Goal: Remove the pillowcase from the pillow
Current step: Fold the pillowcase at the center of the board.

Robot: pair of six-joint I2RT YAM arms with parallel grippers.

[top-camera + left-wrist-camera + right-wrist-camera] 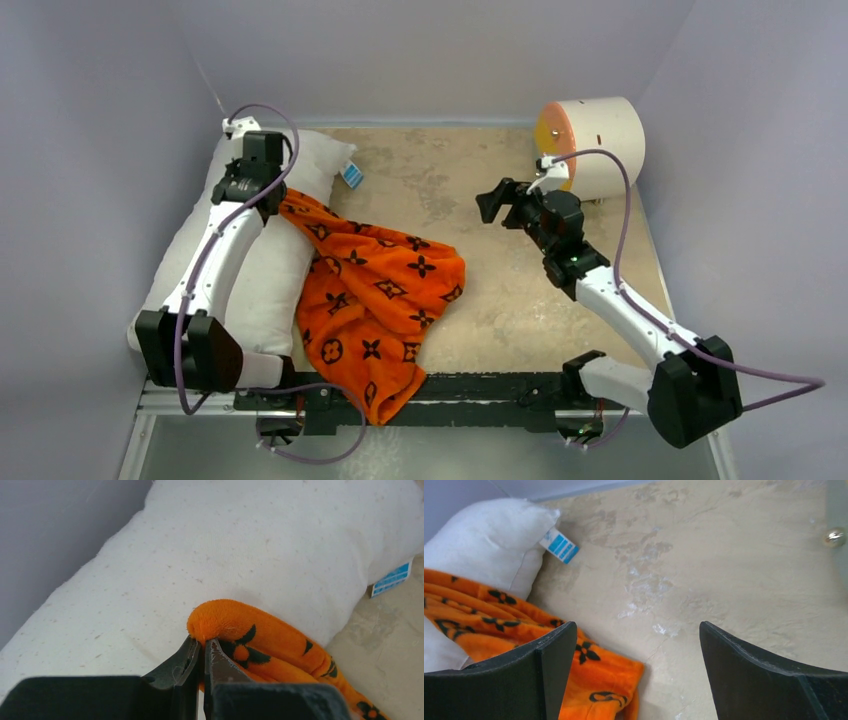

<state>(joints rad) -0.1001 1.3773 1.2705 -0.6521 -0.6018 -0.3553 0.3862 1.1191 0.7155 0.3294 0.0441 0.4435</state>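
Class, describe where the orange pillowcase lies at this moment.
In the top view the pillowcase lies left of centre, spilling off the white pillow's right side toward the near edge, one fold pinched by the left end effector.

Plain pale lavender-grey walls (90,120) closed in the scene on the left, far and right sides. The flat beige tabletop with a mottled, stone-like pattern (500,290) filled the space between them. It bore whitish scuffed patches (644,587) near its middle, plainest in the right wrist view. A white cylinder with an orange face (600,140) lay on its side in the far right corner, close to the right wall. A silver metal rail (160,402) edged the table's near side. The light was soft and even, casting only faint shadows.
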